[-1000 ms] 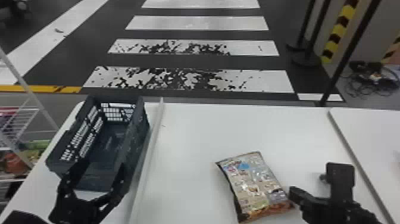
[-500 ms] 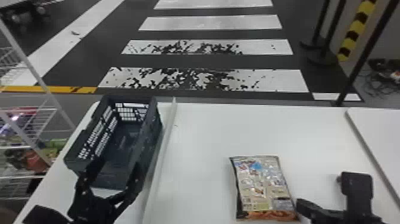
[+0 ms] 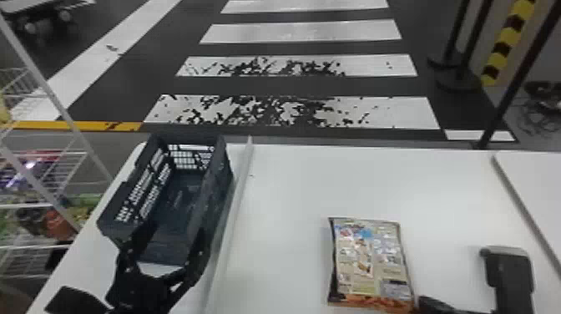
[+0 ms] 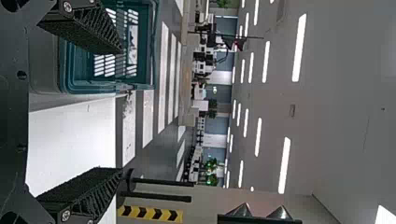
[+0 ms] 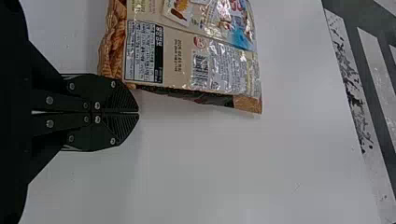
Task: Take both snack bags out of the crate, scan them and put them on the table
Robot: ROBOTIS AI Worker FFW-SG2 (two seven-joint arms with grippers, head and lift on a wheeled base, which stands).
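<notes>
The crate [image 3: 211, 204] stands on the left of the table, its visible floor bare. My left gripper [image 3: 175, 230] is open at the crate's near end; in the left wrist view the open left gripper [image 4: 121, 111] has one finger in front of the teal-looking crate [image 4: 152, 51]. One snack bag [image 3: 365, 259] lies flat on the table, right of centre, with its long sides almost straight toward me. Low at its right corner is my right gripper [image 3: 432, 305]. In the right wrist view, the right gripper [image 5: 138, 112] is shut on nothing, close against the edge of the snack bag [image 5: 187, 56].
A thin raised strip [image 3: 231, 217] runs along the table [image 3: 292, 183] beside the crate. The black upright part of my right gripper stands at the right. Wire shelves [image 3: 62, 167] with goods are at the left, and a second white surface [image 3: 538, 188] adjoins at the right.
The snack bag has turned from a slant to nearly straight. My right gripper has come nearer the front. The head view has shifted, so the table and crate appear farther right.
</notes>
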